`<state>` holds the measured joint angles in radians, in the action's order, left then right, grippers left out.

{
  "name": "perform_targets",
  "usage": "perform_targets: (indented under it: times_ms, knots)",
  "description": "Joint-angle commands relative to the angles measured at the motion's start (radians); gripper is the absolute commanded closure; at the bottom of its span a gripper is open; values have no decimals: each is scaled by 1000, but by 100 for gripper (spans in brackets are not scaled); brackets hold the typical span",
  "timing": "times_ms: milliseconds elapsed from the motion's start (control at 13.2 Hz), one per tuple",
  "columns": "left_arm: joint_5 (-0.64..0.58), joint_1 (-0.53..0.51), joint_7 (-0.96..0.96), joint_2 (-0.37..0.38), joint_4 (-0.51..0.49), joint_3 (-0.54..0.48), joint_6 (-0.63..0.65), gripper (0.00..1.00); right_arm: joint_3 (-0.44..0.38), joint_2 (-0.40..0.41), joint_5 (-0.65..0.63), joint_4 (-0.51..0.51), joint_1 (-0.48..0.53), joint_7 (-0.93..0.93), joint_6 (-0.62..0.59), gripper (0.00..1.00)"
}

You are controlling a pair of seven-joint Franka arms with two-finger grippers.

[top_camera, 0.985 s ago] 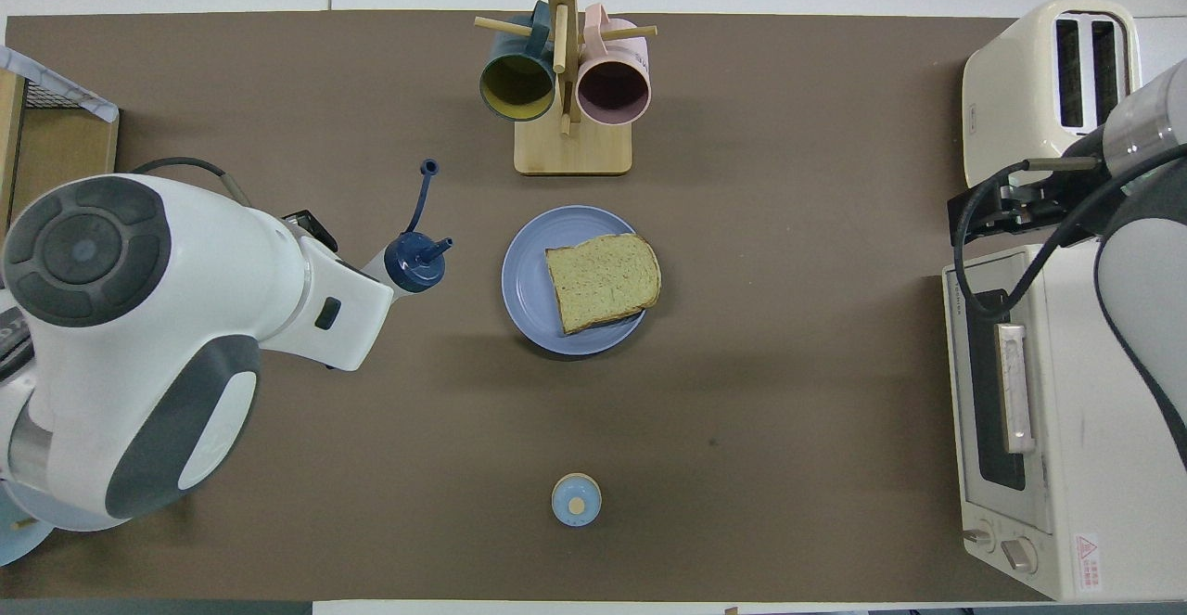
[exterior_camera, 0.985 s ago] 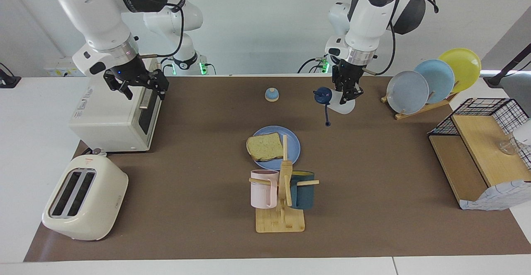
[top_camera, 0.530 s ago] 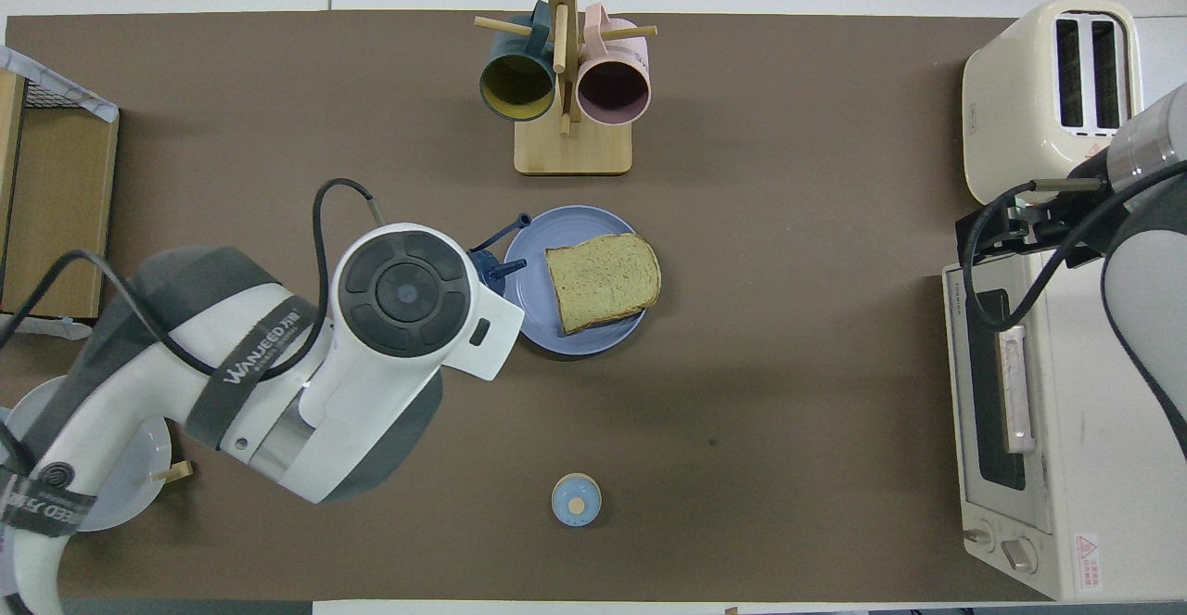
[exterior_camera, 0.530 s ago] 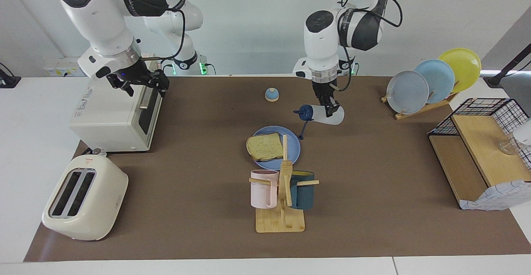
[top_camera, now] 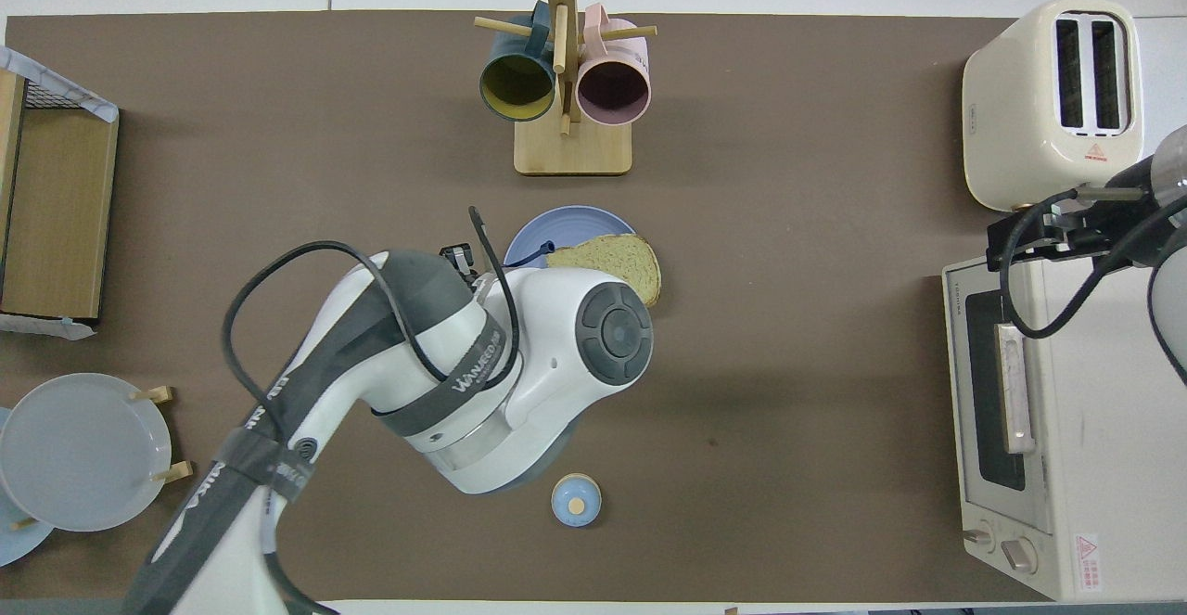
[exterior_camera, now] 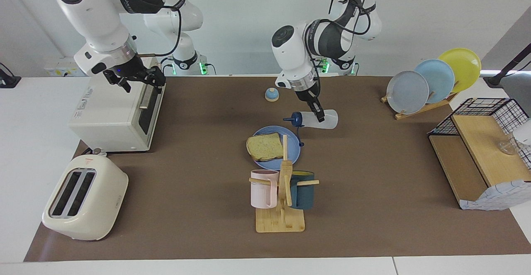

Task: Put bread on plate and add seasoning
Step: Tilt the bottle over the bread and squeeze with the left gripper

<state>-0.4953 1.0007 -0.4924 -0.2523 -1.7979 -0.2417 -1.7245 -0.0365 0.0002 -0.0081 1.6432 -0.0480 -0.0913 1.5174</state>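
The round flat medium-blue plate point(exterior_camera: 295, 150) sits mid-tabletop and carries the thick tan toast slice point(exterior_camera: 264, 146), so only seasoning seems left. The left end effector point(exterior_camera: 318, 115) is clamped on the translucent white bottle with a navy cap point(exterior_camera: 321, 119), tipped sideways above the plate's edge, probably for pouring. The right end effector point(exterior_camera: 137, 78) waits spread wide over the white oven point(exterior_camera: 112, 117). Lettering is readable on the left arm.

Around the plate point(exterior_camera: 295, 149), the mug rack point(exterior_camera: 282, 200) stands close at six o'clock in the facing view, its post overlapping the rim. The bell point(exterior_camera: 271, 94) sits well clear at twelve. Three and nine o'clock lie open mat.
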Motion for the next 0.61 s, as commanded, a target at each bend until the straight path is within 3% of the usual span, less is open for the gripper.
perform_targets:
  times_ms: [0,152,530]
  knots:
    - [-76,41,18,-154,150,-14,114,100,-3,-2,-6,11,16,36,20,0]
    - [-153,62,20,-174,150,-14,140,100,-35,1,-6,1,22,129,29,0]
    - [-282,93,18,-174,138,-13,204,100,-37,-8,-6,7,19,130,29,0]
